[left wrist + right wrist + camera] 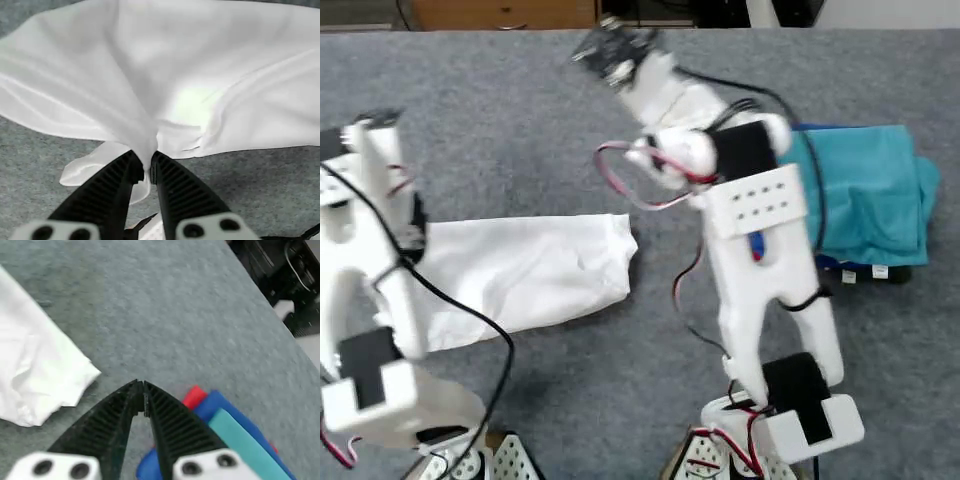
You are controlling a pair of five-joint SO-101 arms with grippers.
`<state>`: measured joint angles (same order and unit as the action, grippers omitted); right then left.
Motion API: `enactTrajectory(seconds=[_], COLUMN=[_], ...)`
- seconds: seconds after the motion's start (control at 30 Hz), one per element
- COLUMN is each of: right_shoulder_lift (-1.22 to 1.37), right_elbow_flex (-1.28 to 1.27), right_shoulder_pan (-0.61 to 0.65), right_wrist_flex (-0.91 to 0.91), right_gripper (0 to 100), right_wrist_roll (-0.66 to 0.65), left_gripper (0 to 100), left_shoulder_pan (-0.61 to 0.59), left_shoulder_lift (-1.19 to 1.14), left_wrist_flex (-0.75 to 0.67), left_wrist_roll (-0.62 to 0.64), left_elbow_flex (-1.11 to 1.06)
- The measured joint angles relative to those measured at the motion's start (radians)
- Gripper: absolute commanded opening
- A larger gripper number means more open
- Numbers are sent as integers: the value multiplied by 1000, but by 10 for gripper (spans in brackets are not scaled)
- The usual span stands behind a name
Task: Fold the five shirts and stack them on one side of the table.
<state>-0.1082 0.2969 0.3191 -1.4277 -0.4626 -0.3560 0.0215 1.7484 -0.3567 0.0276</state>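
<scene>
Grey-covered table (520,120), bearing a white shirt (530,275) spread over its left half, one edge bunched and lifted. At the table's right side, a stack of folded shirts (865,195), teal on top with blue and red beneath, well apart from the white shirt. The left pincer (145,167), clamped on a pinched fold of the white shirt; the right pincer (141,396), closed with nothing in it, above bare table between white shirt and stack

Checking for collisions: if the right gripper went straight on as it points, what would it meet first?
Probably the bare grey table; the white shirt and the folded stack lie to either side. Depth is unclear.
</scene>
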Motion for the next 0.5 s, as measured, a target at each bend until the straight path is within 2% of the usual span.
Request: enactTrajectory(seconds=[0.17,0.5], right_shoulder_lift=[0,0], right_elbow_flex=[32,32], right_shoulder_pan=[-115,-250], right_wrist_flex=[-17,-17], right_gripper=[2,2], right_wrist_roll=[0,-11], left_gripper=[19,19], left_shoulder_pan=[190,477], left_shoulder_lift=[23,28], left_wrist_flex=[0,0], left_wrist_roll=[189,216], left_elbow_flex=[-3,0])
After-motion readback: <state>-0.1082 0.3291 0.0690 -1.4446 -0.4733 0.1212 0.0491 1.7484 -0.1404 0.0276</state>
